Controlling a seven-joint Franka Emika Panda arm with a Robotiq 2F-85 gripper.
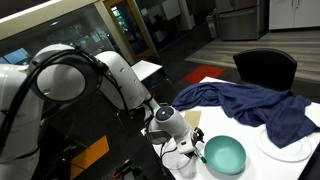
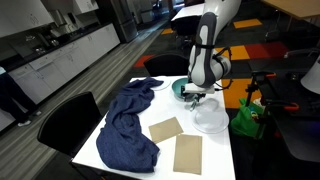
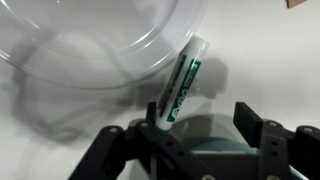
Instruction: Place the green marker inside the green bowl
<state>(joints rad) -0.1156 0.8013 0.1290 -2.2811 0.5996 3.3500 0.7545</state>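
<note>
Teal, smooth and round: green bowl (image 1: 225,154) on white table (image 1: 215,85) in an exterior view. Gripper (image 1: 186,150) sits low, just beside the bowl. Rumpled navy cloth (image 1: 245,105) lies behind.

In an exterior view, gripper (image 2: 195,97) hangs between bowl (image 2: 179,88) and clear dish (image 2: 210,120).

Wrist view: green marker (image 3: 180,88) is a thin glossy cylinder with its long axis diagonal. Its paler end points up-right toward the dish rim and its lower end meets one finger (image 3: 150,135). It lies over white tabletop, not in the bowl. Jaws stand apart, possibly touching it; cannot tell whether they grip.
</note>
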